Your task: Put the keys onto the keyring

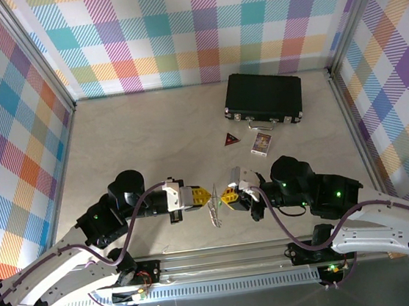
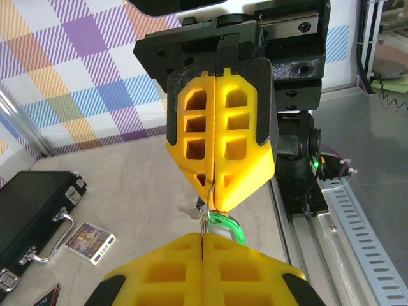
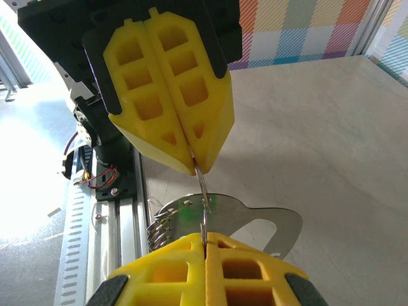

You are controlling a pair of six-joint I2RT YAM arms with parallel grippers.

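Observation:
My left gripper (image 1: 208, 195) and right gripper (image 1: 223, 197) meet tip to tip above the near middle of the table. Both are shut on a thin wire loop of the keyring (image 1: 213, 212), which hangs between them. In the right wrist view my right gripper (image 3: 204, 237) pinches the wire from below and the left gripper (image 3: 195, 167) from above. The keyring's flat silvery oval (image 3: 274, 217) dangles behind. In the left wrist view the green-headed key (image 2: 224, 224) hangs by my left gripper (image 2: 203, 237), under the right gripper (image 2: 215, 186). A small metal key blade (image 2: 189, 210) pokes out left, its head hidden.
A black case (image 1: 263, 98) lies at the back right, with a dark red triangle (image 1: 230, 140) and a small patterned card (image 1: 261, 143) in front of it. A metal rail (image 1: 224, 258) runs along the near edge. Plaid walls close in three sides.

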